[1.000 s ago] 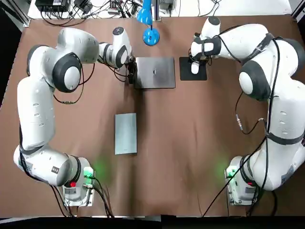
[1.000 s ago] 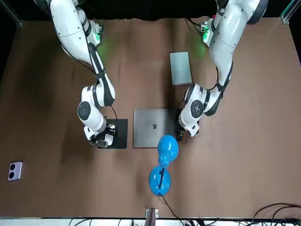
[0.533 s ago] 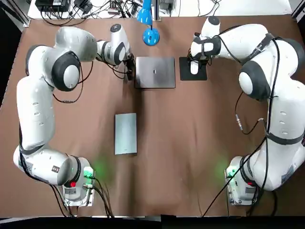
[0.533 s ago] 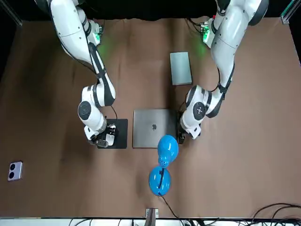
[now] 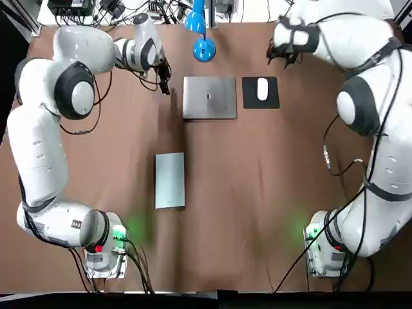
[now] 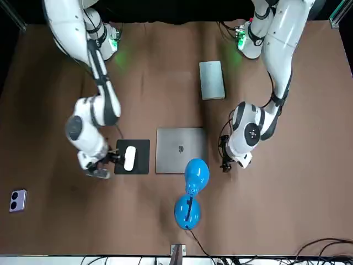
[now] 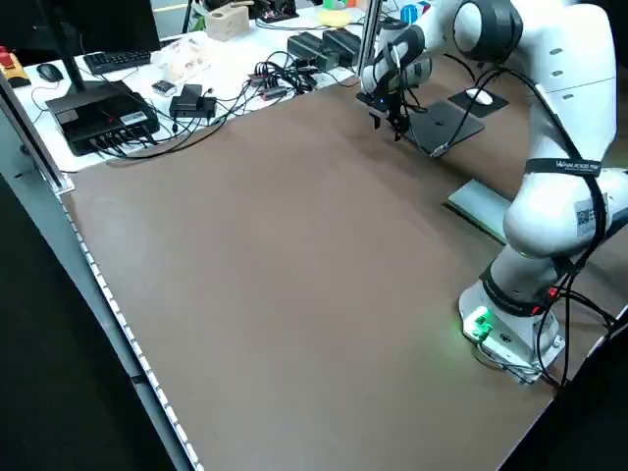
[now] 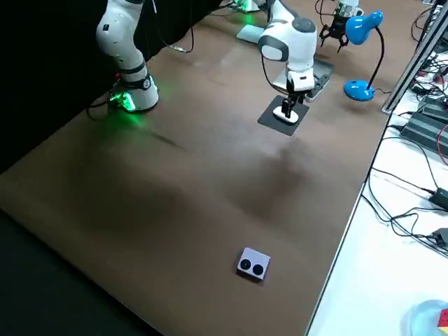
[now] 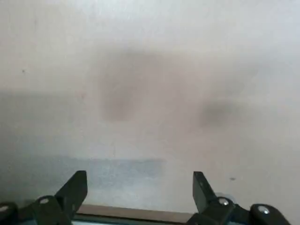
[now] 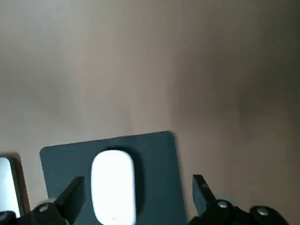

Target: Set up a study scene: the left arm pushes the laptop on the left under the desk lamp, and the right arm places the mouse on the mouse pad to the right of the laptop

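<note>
Backed off now, fingers apart and empty: left gripper (image 5: pixel 165 85) from the laptop (image 5: pixel 209 97) under the desk lamp (image 5: pixel 203 49), right gripper (image 5: pixel 279 56) from the mouse (image 5: pixel 262 89) on its mouse pad (image 5: pixel 250 100). Nothing seems left to do.

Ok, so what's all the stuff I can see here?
table: one, brown, under everything
laptop: one, grey, shut, far middle of the table, next to the lamp
lamp: one, blue, at the far edge
mouse pad: one, black, right of the laptop
mouse: one, white, on the mouse pad
flat slab: one, grey, middle of the table, nearer the robot
small box: one, pale with two dark dots, far right of the table
cables: many, black, past the far edge
left pincer: one, black, open, empty, left of the laptop
right pincer: one, black, open, empty, just beyond the mouse pad
</note>
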`<state>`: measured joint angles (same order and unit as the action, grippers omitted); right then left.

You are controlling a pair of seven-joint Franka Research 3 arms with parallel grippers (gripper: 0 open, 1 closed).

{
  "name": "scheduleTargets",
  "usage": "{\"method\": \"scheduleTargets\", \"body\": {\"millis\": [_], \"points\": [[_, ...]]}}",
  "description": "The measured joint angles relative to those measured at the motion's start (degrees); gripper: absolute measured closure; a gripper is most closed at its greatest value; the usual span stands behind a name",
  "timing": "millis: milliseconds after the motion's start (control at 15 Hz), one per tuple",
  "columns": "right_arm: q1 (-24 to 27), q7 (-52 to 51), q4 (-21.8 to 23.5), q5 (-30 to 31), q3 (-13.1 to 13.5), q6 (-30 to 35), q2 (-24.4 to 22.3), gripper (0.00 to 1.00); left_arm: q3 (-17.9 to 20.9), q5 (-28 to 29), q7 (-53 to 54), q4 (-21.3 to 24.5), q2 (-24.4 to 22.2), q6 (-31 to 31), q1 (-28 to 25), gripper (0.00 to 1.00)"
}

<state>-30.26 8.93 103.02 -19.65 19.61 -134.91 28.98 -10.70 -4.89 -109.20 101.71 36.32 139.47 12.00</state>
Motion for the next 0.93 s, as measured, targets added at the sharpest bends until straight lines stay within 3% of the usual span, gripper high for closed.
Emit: {"method": "scheduleTargets", "body": {"millis": [267,600,800,933], "points": [[0.87,-8.10,-3.31,0.00,8.46,9.33,-3.48,0.00,0.23,0.00,4.27,-0.29,-3.86,-3.09,-4.23,0.00],[1.08,-13.47,-14.54,0.00,18.48,26.33,-3.75,0.00,0.37,0.02,20.07,-0.84,-8.65,-9.30,-12.68,0.00],[1.09,-14.51,-22.30,0.23,22.61,35.84,-3.94,0.00,0.42,0.17,30.89,-1.62,-9.96,-13.28,-16.82,0.00],[1.06,-14.81,-26.69,0.89,23.50,42.58,-4.08,0.00,0.44,1.18,37.88,-2.53,-10.80,-15.99,-18.75,0.00]]}}
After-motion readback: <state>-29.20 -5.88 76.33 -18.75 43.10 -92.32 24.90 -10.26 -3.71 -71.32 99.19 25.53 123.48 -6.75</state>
